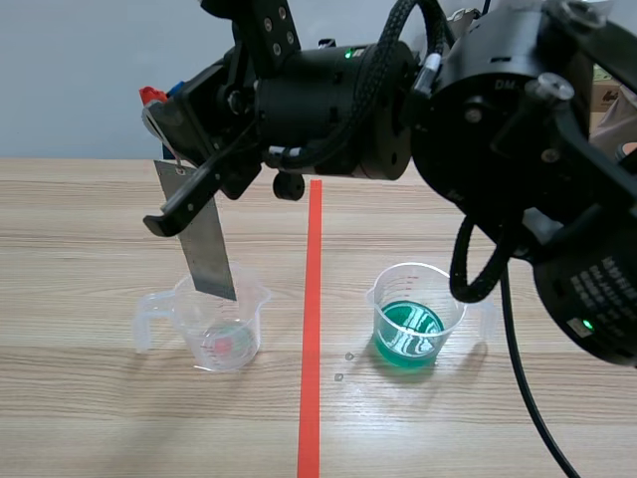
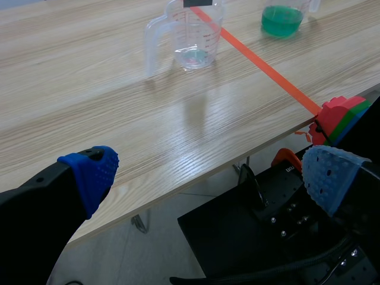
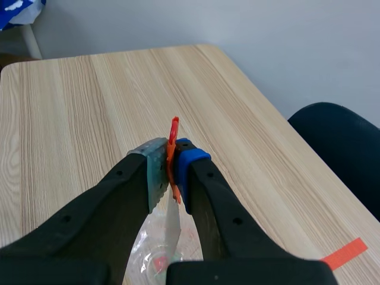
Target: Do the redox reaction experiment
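My right gripper (image 1: 162, 104) reaches past the red line and is shut on a small orange-red tag (image 3: 173, 155). From the tag a grey metal strip (image 1: 203, 237) hangs on a wire ring. The strip's lower end dips into the mouth of a clear beaker (image 1: 217, 327) holding a little pale liquid. A second beaker (image 1: 412, 313) with green liquid stands right of the line. My left gripper (image 2: 211, 178) is open, a little above and in front of the table edge, far from both the clear beaker (image 2: 187, 35) and the green one (image 2: 284, 15).
An orange-red tape line (image 1: 312, 329) runs down the table between the beakers. The table's front edge (image 2: 196, 178) lies just ahead of my left gripper, with black robot hardware (image 2: 267, 219) under it. A dark chair (image 3: 341, 148) stands beyond the table's side.
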